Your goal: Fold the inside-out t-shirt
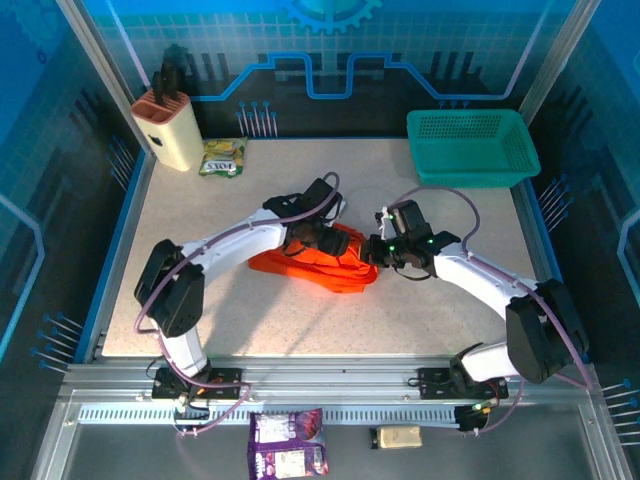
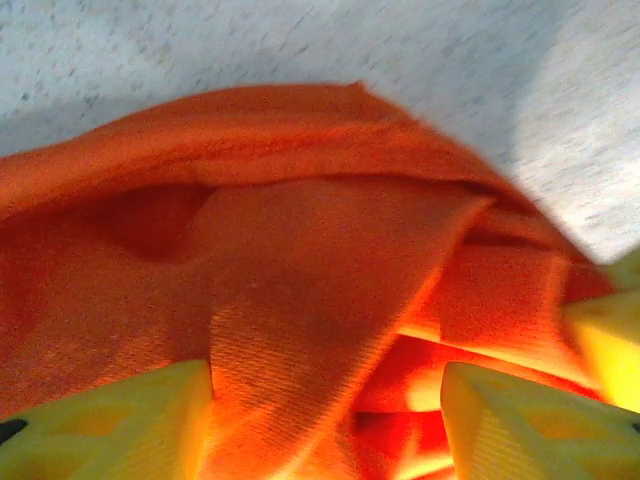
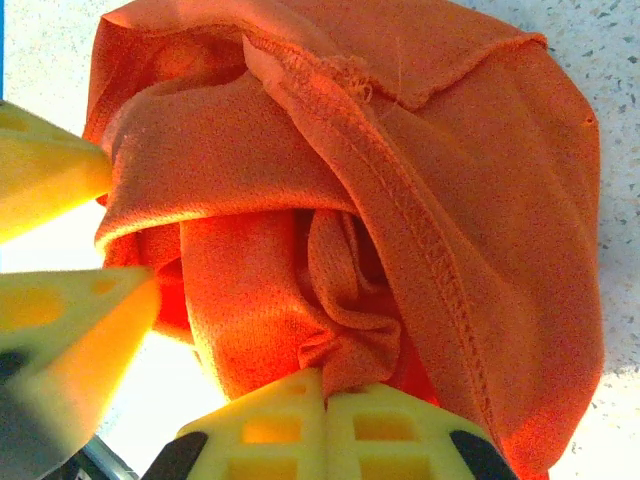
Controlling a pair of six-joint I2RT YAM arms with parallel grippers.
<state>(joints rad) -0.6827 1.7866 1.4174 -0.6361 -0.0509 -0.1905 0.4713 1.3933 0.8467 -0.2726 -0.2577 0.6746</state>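
A speckled beige table [image 1: 300, 320] stands between blue printed walls [image 1: 420, 40], a teal basket [image 1: 470, 170] at its far right corner. The inside-out t-shirt [image 1: 320, 262] lies crumpled at the table's middle; the right gripper [image 3: 325, 400] pinches its cloth, and the left gripper [image 2: 326, 395] stands spread over it.

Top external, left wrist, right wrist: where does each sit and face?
Top external: above, behind the bases, looking down on the table; both arms, left gripper and right gripper meet at the t-shirt.
Left wrist: close over the t-shirt; its open yellow fingers below.
Right wrist: close on bunched cloth; its shut fingers pinch it.
Shared: the t-shirt.
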